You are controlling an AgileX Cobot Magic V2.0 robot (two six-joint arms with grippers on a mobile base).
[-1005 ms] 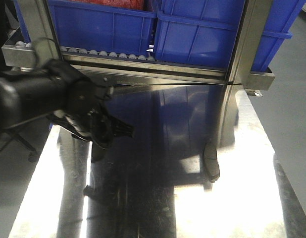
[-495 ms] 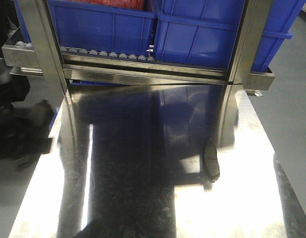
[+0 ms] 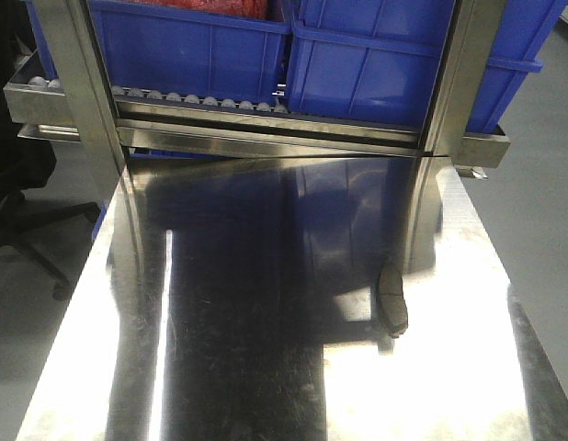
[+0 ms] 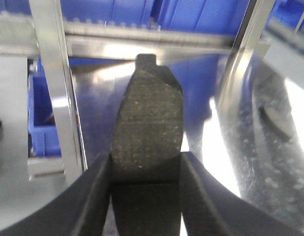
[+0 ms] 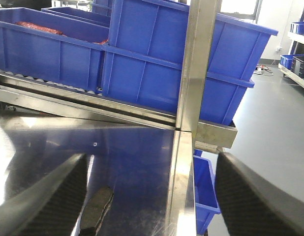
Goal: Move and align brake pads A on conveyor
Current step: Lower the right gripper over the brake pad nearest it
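**Left claw has one pad, a second lies loose on the counter**

My left claw [image 4: 147,172] is clamped on a brake pad [image 4: 149,118]. Its fingers press the pad's two long edges near the end closest to me, and the rest juts out ahead above the steel counter [image 4: 230,162]. The pad is a dark grey oblong with a gritty, speckled face, narrowing to a small square tab at the far tip. I can't pick out its groove from here.

My right claw [image 5: 152,167] hangs wide with nothing between its fingers. A second pad [image 3: 391,301] lies flat on the counter, right of centre, well short of the blue bins [image 3: 192,55].

I judge these pads stiff, dense and heavy for their size. The rough face should grip well, but the loose one could skid on the polished steel. I'd pinch it across its narrow width, near the middle, so it doesn't swing. The conveyor is in view, under the blue bins.
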